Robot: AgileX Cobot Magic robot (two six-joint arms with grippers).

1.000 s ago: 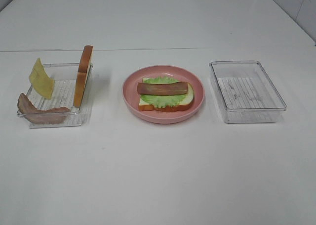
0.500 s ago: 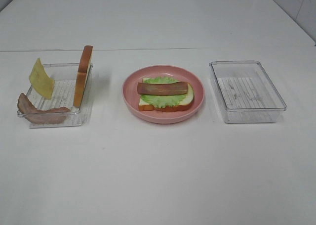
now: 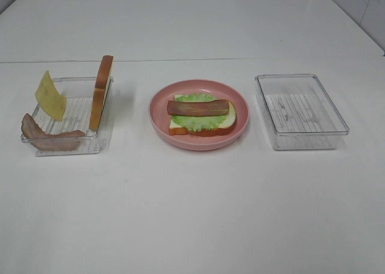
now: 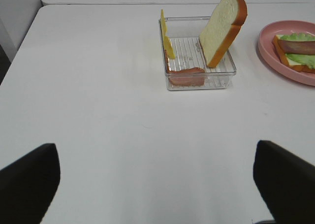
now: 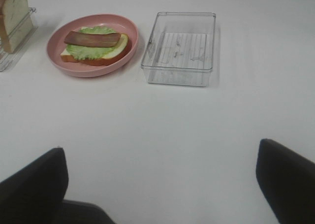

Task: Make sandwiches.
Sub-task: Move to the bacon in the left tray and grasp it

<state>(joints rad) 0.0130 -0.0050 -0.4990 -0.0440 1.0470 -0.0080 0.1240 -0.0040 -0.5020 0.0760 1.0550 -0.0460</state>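
Your left gripper (image 4: pixel 157 182) and right gripper (image 5: pixel 160 184) both stand wide open with nothing between the fingers. On the pink plate (image 3: pixel 198 144) at centre lies a bread slice (image 3: pixel 204 130) topped with lettuce (image 3: pixel 195 121) and a bacon strip (image 3: pixel 198 107). In the left tray (image 3: pixel 72 79), a second bread slice (image 3: pixel 102 93) stands on edge, the cheese (image 3: pixel 50 96) leans upright, and another bacon strip (image 3: pixel 51 139) seems to lie along the near wall.

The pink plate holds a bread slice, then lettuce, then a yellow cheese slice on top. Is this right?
No. On top of the lettuce lies a bacon strip, not cheese; the cheese slice is in the left tray. The exterior high view shows it. The rest is right.
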